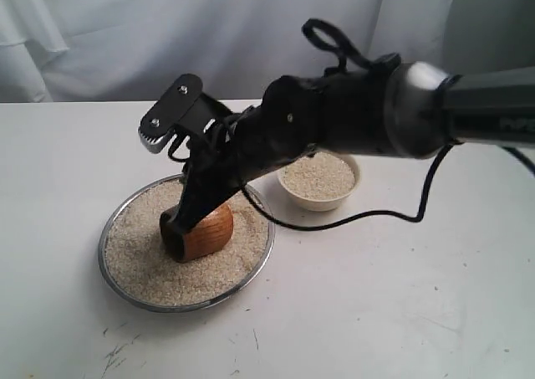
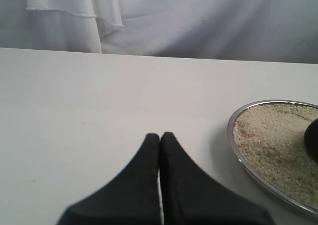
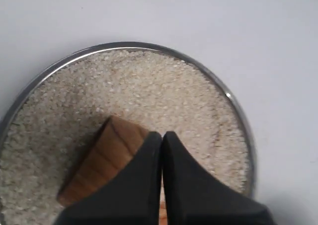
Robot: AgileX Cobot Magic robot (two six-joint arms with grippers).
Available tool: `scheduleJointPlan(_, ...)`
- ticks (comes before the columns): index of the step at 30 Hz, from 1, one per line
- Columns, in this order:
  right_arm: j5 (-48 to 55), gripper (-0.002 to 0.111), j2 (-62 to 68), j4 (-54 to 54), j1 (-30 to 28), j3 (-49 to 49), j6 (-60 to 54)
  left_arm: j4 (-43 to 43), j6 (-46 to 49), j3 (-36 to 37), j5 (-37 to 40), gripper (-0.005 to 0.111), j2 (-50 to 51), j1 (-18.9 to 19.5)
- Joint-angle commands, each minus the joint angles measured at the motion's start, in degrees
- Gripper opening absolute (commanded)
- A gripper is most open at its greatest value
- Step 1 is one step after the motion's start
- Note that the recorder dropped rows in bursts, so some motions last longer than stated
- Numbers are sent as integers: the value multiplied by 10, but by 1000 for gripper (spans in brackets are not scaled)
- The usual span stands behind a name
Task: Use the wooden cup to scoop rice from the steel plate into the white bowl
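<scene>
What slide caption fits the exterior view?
Right gripper is near the wooden cup on its side in the rice on the steel plate; the white bowl nearby contains rice.

We log the steel plate (image 1: 178, 307): shiny, shallow, spread wide with beige rice (image 1: 142, 245). The reddish-brown wooden cup (image 1: 211, 231) is tipped on its side in the grains. The white bowl (image 1: 313, 202) sits just beside the plate, holding rice too.

You see the steel plate (image 1: 101, 249) from above in the exterior view. The right wrist view looks down close over it, and the left sits low beside it.
</scene>
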Motion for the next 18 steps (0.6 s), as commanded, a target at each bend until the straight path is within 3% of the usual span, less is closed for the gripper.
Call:
scheduleJointPlan(1, 47, 0, -30, -31, -58, -10, -50, 0, 0, 3, -4, 0, -2, -2)
scheduleJointPlan(3, 98, 0, -30, -19, -95, -10, -94, 0, 0, 3, -4, 0, -2, -2)
scheduleJointPlan(5, 172, 0, -29, 16, -120, -10, -198, 0, 0, 3, -4, 0, -2, -2)
scheduleJointPlan(6, 220, 0, -29, 53, -130, -10, -303, 0, 0, 3, -4, 0, -2, -2)
scheduleJointPlan(9, 242, 0, -29, 68, -134, -10, -446, 0, 0, 3, -4, 0, -2, -2)
scheduleJointPlan(13, 221, 0, -29, 123, -132, -10, -372, 0, 0, 3, -4, 0, -2, -2)
scheduleJointPlan(18, 205, 0, -25, 126, -132, -10, -393, 0, 0, 3, -4, 0, -2, -2)
